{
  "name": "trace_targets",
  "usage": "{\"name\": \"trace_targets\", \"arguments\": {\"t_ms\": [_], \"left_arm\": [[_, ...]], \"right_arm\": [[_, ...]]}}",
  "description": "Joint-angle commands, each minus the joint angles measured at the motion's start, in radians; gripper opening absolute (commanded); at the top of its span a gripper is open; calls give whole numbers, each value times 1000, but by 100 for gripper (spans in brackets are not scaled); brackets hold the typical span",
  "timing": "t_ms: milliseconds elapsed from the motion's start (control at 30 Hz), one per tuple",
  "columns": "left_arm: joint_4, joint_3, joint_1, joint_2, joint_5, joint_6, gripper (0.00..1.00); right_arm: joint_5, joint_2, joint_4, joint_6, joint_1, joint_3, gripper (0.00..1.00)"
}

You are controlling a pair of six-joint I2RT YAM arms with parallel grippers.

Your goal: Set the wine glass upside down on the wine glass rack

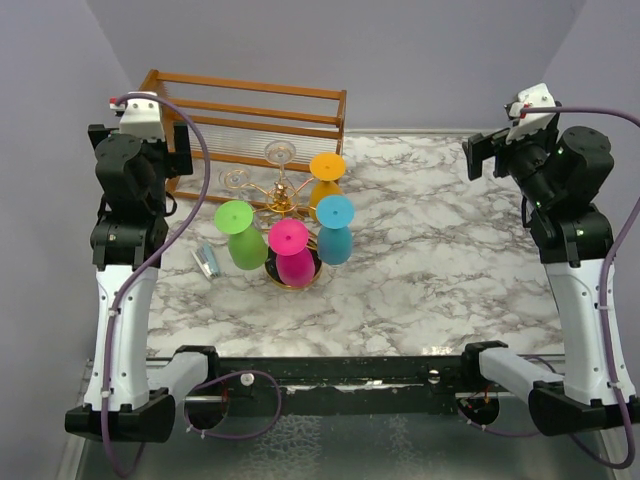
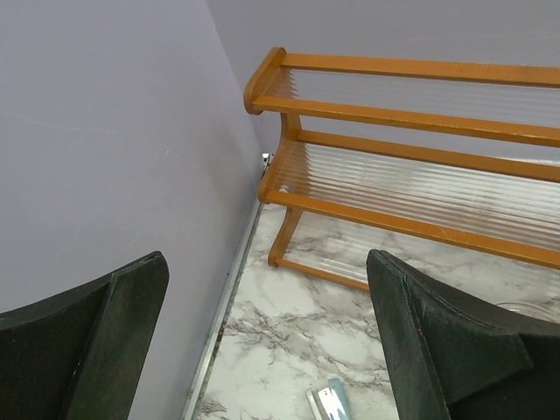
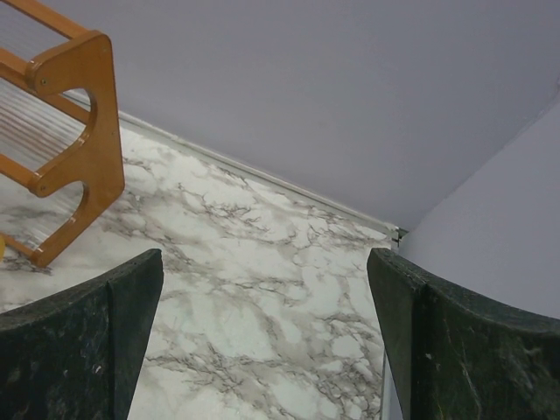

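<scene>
Top external view: we see the coloured wine glasses (image 1: pixel 290 240) hanging foot-up on the wine glass rack (image 1: pixel 283 200), mid desk (image 1: pixel 430 260); none stands loose; left claw (image 2: pixel 267 350) and right claw (image 3: pixel 262 350) are spread, empty, well away; we judge the placing done.

Left of centre on the table (image 1: pixel 440 260), the rack (image 1: pixel 281 200) stands just below the frame (image 1: pixel 250 110), which fills the upper left; upturned glasses (image 1: pixel 335 230) ring the rack, and a small object (image 1: pixel 208 260) lies just to its left
</scene>
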Motion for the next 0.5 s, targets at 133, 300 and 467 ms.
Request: {"name": "trace_targets", "arguments": {"t_ms": [133,300,467], "left_arm": [[-22,-8,57,-75,28,-15,99],[-32,-12,70,-84,40,-17,99],[-51,14,75,-77,41,-21,99]], "right_arm": [[-14,-38,-18,17,-22,-20,99],[-14,-43,-14,19,-22,-29,99],[0,-51,-23,17,-25,-25,100]]}}
